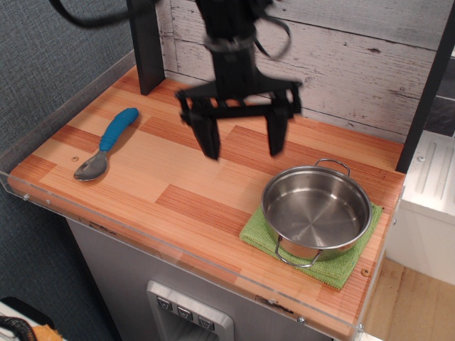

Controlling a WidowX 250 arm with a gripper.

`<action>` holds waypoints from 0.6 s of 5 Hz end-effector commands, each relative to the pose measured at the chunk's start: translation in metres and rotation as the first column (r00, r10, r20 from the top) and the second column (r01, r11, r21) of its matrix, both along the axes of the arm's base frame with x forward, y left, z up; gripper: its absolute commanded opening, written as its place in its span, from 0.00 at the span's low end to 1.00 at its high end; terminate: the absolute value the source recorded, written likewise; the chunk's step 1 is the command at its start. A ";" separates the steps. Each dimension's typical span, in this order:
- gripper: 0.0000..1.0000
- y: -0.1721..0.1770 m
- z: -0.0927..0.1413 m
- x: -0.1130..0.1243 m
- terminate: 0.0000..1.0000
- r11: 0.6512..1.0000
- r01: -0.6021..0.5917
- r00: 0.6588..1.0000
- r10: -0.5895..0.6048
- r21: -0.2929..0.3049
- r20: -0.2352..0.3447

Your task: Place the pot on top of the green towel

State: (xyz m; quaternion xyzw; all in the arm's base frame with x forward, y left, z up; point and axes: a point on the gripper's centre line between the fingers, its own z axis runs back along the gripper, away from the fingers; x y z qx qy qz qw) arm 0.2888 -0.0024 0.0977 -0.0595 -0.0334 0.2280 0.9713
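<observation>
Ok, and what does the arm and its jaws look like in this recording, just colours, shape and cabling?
The arm is black throughout, a slim column ending in a wide horizontal crossbar. The gripper has two long, flat, tapered black jaws hanging from that bar. A black cable loops beside the wrist near the top. No markings or labels are readable; the arm is slightly motion-blurred.

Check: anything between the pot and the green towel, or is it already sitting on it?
Nothing visible stands between them. The pot sits directly on the green towel, towel edges showing on its near side. The claw hangs open above the wooden table, holding nothing.
</observation>
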 end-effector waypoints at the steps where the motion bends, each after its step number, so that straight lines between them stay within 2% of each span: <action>1: 1.00 0.050 0.031 0.031 0.00 0.996 -0.073 0.996 0.070 0.059 0.051; 2: 1.00 0.073 0.030 0.048 0.00 0.995 -0.086 0.995 0.083 0.054 0.055; 3: 1.00 0.086 0.032 0.066 0.00 0.993 -0.045 0.996 0.036 0.109 0.084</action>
